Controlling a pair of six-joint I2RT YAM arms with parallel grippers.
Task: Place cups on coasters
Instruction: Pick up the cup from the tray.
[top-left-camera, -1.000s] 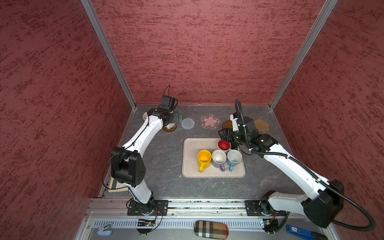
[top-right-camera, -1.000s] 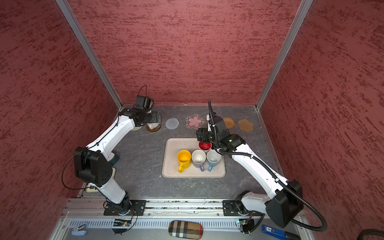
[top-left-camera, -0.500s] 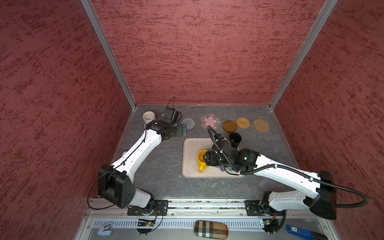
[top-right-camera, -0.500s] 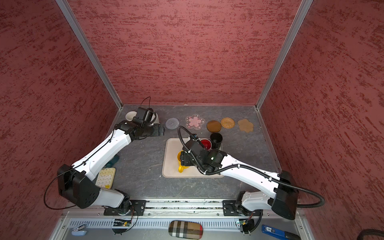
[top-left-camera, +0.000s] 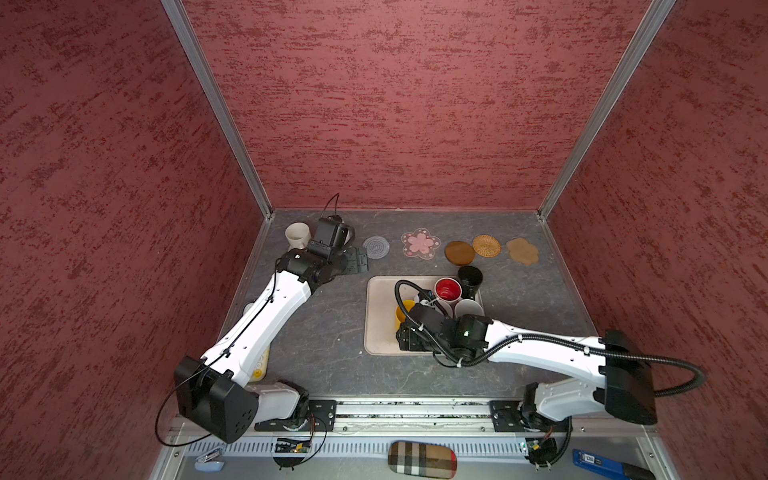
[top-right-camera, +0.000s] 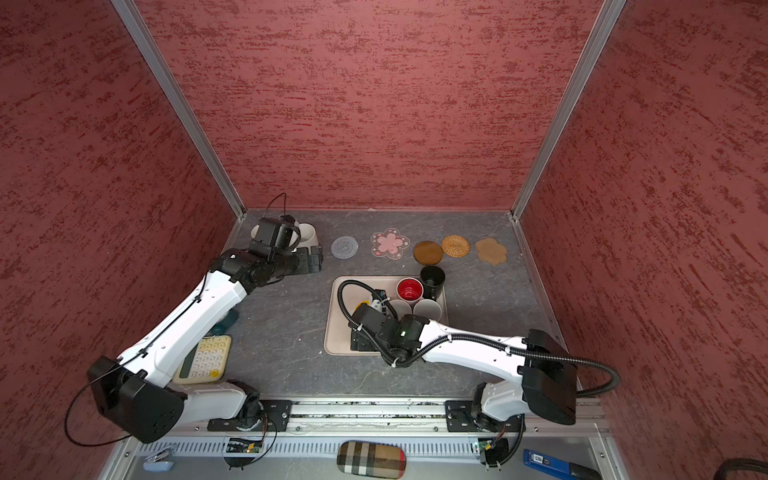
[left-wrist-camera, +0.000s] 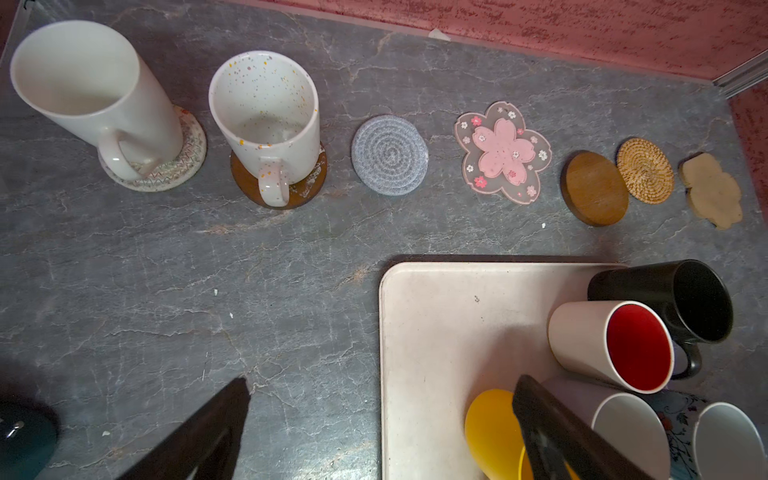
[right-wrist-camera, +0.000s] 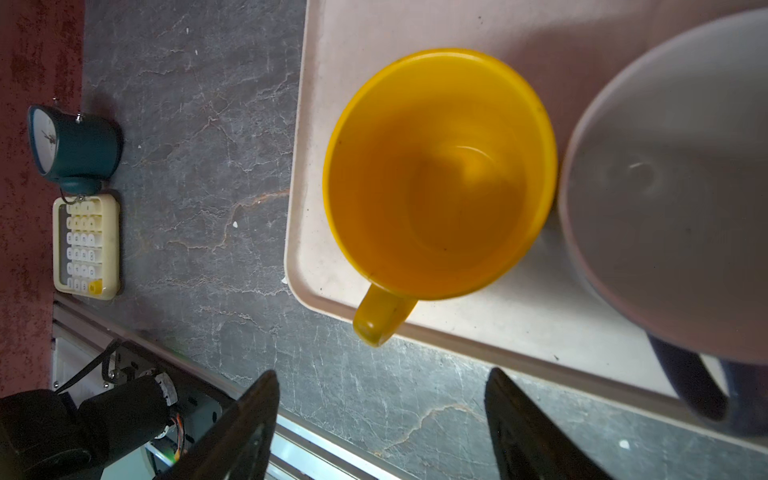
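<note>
A white cup (left-wrist-camera: 83, 83) stands on the beige woven coaster (left-wrist-camera: 189, 160), and a speckled white cup (left-wrist-camera: 266, 112) on a brown disc (left-wrist-camera: 309, 187). Bare coasters follow in the row: grey round (left-wrist-camera: 390, 155), pink flower (left-wrist-camera: 503, 151), brown disc (left-wrist-camera: 594, 189), rattan (left-wrist-camera: 645, 170), cork (left-wrist-camera: 712, 191). The tray (top-left-camera: 380, 328) holds the yellow (right-wrist-camera: 436, 174), lavender (left-wrist-camera: 627, 432), light blue (left-wrist-camera: 727, 440), red-lined (left-wrist-camera: 636, 345) and black (left-wrist-camera: 681, 299) cups. My left gripper (top-left-camera: 358, 264) hangs open and empty beside the speckled cup. My right gripper (right-wrist-camera: 382, 374) is open, just off the yellow cup's handle (right-wrist-camera: 382, 316).
A cream calculator (top-right-camera: 203, 359) and a teal clock (right-wrist-camera: 70, 145) lie at the table's left side under my left arm. A plaid case (top-left-camera: 422, 459) sits on the front rail. Red walls close in the left, back and right.
My right arm has swung from the tray's back right corner to its front left, by the yellow cup. My left gripper has pulled back from the speckled cup.
</note>
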